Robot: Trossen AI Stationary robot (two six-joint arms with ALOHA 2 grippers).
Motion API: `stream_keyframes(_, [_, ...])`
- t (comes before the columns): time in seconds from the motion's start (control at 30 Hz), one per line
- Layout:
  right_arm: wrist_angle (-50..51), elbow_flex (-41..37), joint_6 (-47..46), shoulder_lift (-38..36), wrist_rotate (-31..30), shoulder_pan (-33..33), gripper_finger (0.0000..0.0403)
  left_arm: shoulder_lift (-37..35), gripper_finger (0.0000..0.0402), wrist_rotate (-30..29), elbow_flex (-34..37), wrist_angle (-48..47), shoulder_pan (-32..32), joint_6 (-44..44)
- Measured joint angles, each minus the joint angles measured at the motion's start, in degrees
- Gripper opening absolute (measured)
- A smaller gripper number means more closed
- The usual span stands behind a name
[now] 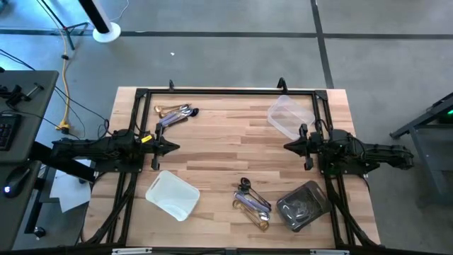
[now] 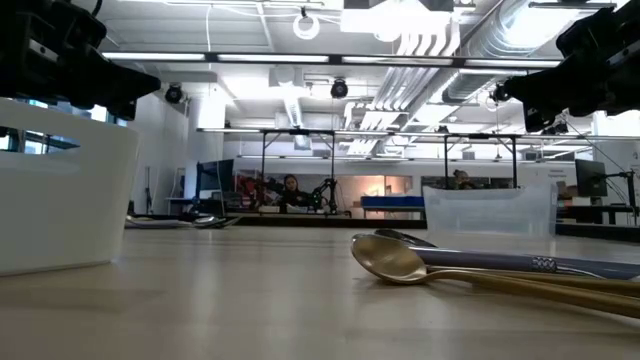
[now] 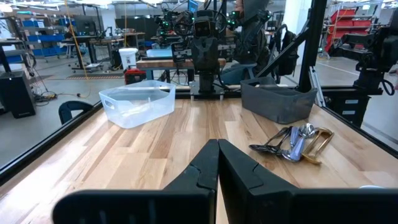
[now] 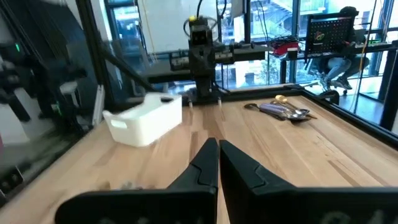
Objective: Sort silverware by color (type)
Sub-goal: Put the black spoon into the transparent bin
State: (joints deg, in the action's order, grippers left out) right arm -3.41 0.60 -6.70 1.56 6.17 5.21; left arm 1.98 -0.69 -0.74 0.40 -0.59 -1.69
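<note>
One pile of silverware [image 1: 175,113], gold and silver pieces, lies at the table's far left; it also shows in the right wrist view [image 4: 283,110]. A second pile [image 1: 253,204], gold, silver and dark pieces, lies near the front right, and shows in the left wrist view [image 3: 293,143] and the low view [image 2: 420,262]. My left gripper [image 1: 172,147] hangs shut and empty above the table's left middle, its fingertips together [image 3: 217,155]. My right gripper [image 1: 289,146] hangs shut and empty above the right middle [image 4: 217,155]. The two grippers face each other.
A white tray [image 1: 172,195] stands at the near left, a clear tray [image 1: 289,117] at the far right, and a grey tray [image 1: 303,205] at the near right. A black frame [image 1: 226,91] runs along the table's far and side edges. Bare wood lies between the grippers.
</note>
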Motion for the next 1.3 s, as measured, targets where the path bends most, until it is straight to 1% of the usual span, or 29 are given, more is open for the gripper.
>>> stream_keyframes(0.1, [-9.8,0.0,-8.2,0.0,-0.2,0.0,0.0,0.0,0.0001,0.0,0.0,0.0,0.0,0.0])
stream_keyframes(0.17, [-19.0,0.0,-10.0,0.0,-2.1,0.0,0.0,0.0,0.0001,0.0,0.0,0.0,0.0,0.0])
stream_keyframes(0.23, [-30.5,0.0,-9.8,0.0,-4.0,0.0,0.0,0.0,0.0001,0.0,0.0,0.0,0.0,0.0])
stream_keyframes(0.33, [-44.6,0.0,-5.7,-0.1,-6.3,0.0,0.0,0.0,0.0001,0.0,0.0,0.0,0.0,0.0])
stream_keyframes(0.4, [-51.1,0.0,-3.5,-0.1,-7.1,0.0,0.0,0.0,0.0001,0.0,0.0,0.0,0.0,0.0])
stream_keyframes(0.47, [-53.1,0.2,-3.7,-0.1,-8.0,0.0,0.0,0.0,0.0001,0.0,0.0,0.0,0.0,0.0])
stream_keyframes(0.6, [-48.6,1.9,-7.7,0.8,-11.7,0.0,0.0,0.0,0.0001,0.0,0.0,0.0,0.0,0.0])
stream_keyframes(0.67, [-44.5,4.3,-10.1,3.1,-15.8,0.0,0.0,0.0,0.0001,0.0,0.0,0.0,0.0,0.0])
stream_keyframes(0.7, [-42.5,6.1,-11.1,4.9,-16.7,0.0,0.0,0.0,0.0001,0.0,0.0,0.0,0.0,0.0])
stream_keyframes(0.77, [-37.7,11.2,-10.7,9.6,-16.4,0.0,0.0,0.0,0.0001,0.0,0.0,0.0,0.0,0.0])
stream_keyframes(0.87, [-27.4,20.5,-6.5,18.3,-14.6,0.0,0.0,0.0,0.0001,0.0,0.0,0.0,0.0,0.0])
stream_keyframes(0.93, [-19.6,26.7,-3.2,24.3,-16.2,0.0,0.0,0.0,0.0001,0.0,0.0,0.0,0.0,0.0])
stream_keyframes(1.03, [-8.2,34.6,-2.3,31.9,-19.8,0.0,0.0,0.0,0.0001,0.0,0.0,0.0,0.0,0.0])
stream_keyframes(1.17, [5.0,41.8,-3.5,40.4,-20.3,0.0,0.0,0.0,0.0001,0.0,0.0,0.0,0.0,0.0])
stream_keyframes(1.3, [13.9,45.1,-8.5,46.9,-20.3,0.0,0.0,0.0,0.0001,0.0,0.0,0.0,0.0,0.0])
